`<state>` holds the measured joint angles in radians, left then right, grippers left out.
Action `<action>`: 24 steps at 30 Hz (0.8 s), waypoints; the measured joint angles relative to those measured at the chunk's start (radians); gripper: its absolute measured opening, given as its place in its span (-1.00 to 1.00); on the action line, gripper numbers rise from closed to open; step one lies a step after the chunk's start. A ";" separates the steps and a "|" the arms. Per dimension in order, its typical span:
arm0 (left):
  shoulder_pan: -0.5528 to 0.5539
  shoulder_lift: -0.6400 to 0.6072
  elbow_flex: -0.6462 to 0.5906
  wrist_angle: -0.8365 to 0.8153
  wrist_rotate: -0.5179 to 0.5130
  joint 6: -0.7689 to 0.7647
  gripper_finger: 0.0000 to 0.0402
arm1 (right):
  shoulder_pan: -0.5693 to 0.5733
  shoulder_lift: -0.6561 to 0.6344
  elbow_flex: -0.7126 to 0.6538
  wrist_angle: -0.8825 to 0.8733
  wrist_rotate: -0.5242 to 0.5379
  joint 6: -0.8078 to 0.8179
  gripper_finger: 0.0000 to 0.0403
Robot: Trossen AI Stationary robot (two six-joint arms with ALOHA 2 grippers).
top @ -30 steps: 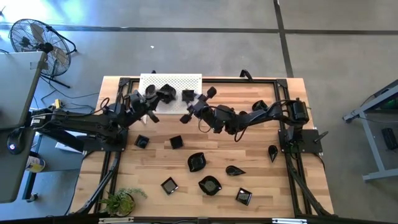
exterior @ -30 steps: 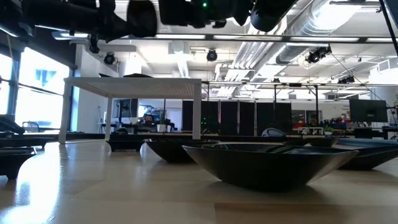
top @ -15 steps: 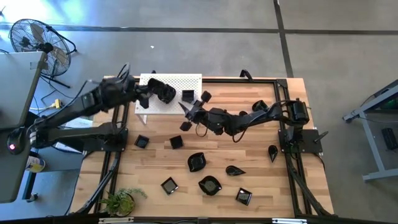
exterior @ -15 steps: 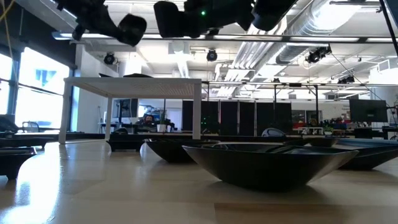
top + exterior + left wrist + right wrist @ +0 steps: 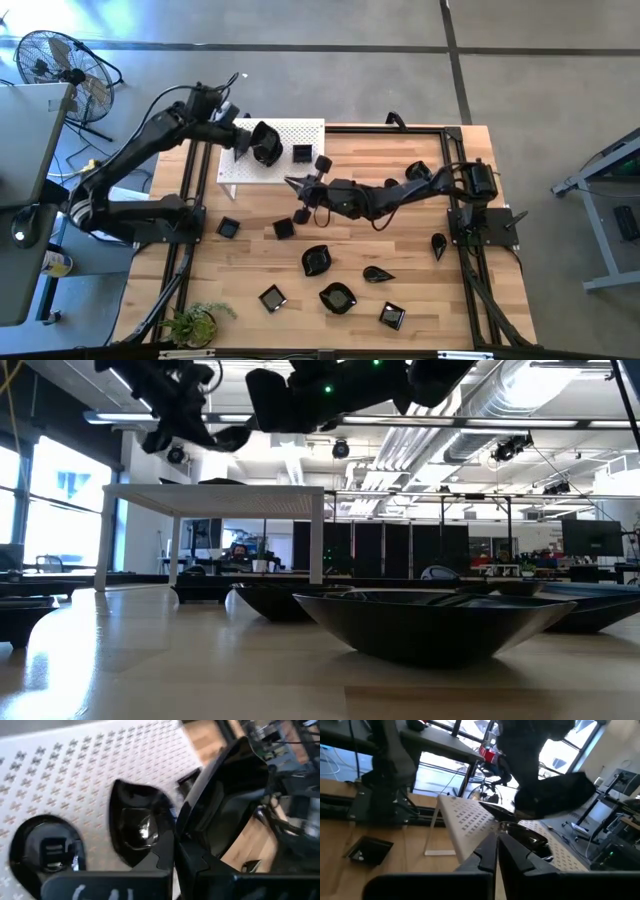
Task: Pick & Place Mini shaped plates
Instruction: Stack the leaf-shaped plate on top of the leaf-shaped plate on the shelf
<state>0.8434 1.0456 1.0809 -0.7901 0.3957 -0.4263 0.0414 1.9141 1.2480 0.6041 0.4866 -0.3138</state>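
Observation:
Several glossy black mini shaped plates lie on the wooden table, such as a square one and a wavy one. More rest on the white perforated board at the far side, among them a teardrop plate. My left gripper hangs over the board, shut on one plate. My right gripper is shut and holds nothing. It points level at the board's near edge from the table's right. My left gripper pinches the plate's rim between its two fingers. The plate is lifted clear above the board and stands tilted on edge beside the fingers. The gripper body hides the exact spot of contact.
The board stands on thin legs above the table top. More plates lie toward the near edge and the right side. A small potted plant sits at the near left corner. A fan stands beyond the table.
My left arm has sunk a little and swung from the board's near left corner toward the far edge, carrying its plate over the board. My right gripper has sunk and moved a little toward the table's near edge.

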 joint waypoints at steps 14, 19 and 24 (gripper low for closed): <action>0.073 0.105 0.001 -0.089 0.064 -0.005 -1.00 | 0.012 0.000 0.000 -0.003 -0.005 -0.004 -0.99; 0.074 0.137 0.001 -0.088 0.073 -0.024 -1.00 | 0.012 0.000 0.000 -0.002 -0.020 -0.003 -1.00; 0.074 0.175 0.001 -0.094 0.087 -0.042 -1.00 | 0.012 0.000 0.000 -0.002 -0.025 -0.003 -0.99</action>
<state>0.9173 1.2210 1.0817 -0.8846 0.4830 -0.4681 0.0532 1.9137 1.2480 0.6018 0.4618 -0.3164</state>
